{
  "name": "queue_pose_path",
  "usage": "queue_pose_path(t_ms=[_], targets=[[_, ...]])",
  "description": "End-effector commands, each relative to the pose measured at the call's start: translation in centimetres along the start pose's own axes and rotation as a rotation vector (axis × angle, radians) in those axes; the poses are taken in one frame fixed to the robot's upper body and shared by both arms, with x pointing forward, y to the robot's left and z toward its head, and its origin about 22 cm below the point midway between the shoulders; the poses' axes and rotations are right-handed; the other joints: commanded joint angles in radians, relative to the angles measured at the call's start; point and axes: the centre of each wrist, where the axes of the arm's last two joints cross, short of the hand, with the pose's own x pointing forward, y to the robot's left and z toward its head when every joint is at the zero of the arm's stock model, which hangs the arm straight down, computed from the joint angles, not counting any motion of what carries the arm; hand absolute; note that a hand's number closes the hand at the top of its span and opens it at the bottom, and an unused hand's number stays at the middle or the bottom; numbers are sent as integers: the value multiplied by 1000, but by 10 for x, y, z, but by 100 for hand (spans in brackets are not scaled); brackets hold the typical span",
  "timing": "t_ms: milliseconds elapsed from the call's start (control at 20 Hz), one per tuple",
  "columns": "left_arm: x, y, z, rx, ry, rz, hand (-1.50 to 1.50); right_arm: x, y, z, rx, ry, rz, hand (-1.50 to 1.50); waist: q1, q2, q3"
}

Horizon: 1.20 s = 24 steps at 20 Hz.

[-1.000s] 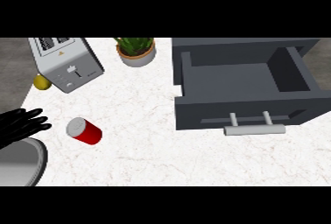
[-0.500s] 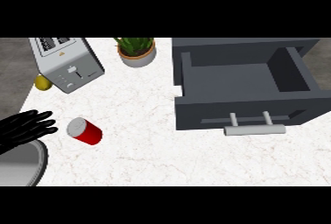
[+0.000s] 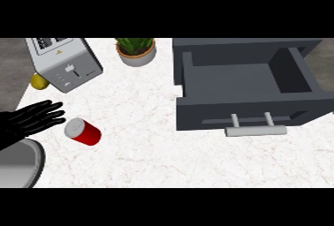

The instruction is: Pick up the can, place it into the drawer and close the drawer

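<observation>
A red can with a silver top stands upright on the white marble counter at the left. My left hand comes in from the left edge with straight, spread fingers, its fingertips a short gap left of the can and not touching it. The dark grey drawer stands pulled open at the upper right, empty inside, its silver handle facing the counter's front. My right hand shows nowhere.
A silver toaster stands at the back left with a yellow fruit beside it. A potted green plant sits to the left of the drawer. A round silver pot fills the lower left corner.
My left hand has slid to the right across the counter, closing most of the gap to the can. The can and the drawer have not moved.
</observation>
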Motion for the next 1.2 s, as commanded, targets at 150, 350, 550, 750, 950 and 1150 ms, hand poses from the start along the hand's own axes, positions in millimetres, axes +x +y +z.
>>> queue_pose_path(t_ms=[150, 350, 550, 750, 950, 1150], targets=[[-18, 47, -8, 29, 10, 18, -150, 13, -12, 18, -14, 11, 16, -150, 2, 14, -21], [-60, 37, -37, 53, 38, 27, -150, 1, -11, 13, -18, 14, -5, -150, 17, 13, -20], [-67, 47, -31, 112, 29, 1, -150, -7, -20, 28, -30, 14, 7, -150, 15, 13, -20], [-80, 57, -22, 158, 23, 15, -150, 3, -15, 13, -13, 7, 12, -150, 15, 16, -21], [-92, 58, -10, 180, 31, 7, -150, 9, -12, 33, -21, 19, -1, -150, 2, 17, -22], [-98, 62, -7, 186, 65, 3, -150, 7, -13, 25, -6, -1, -20, -150, 2, 20, -23]])
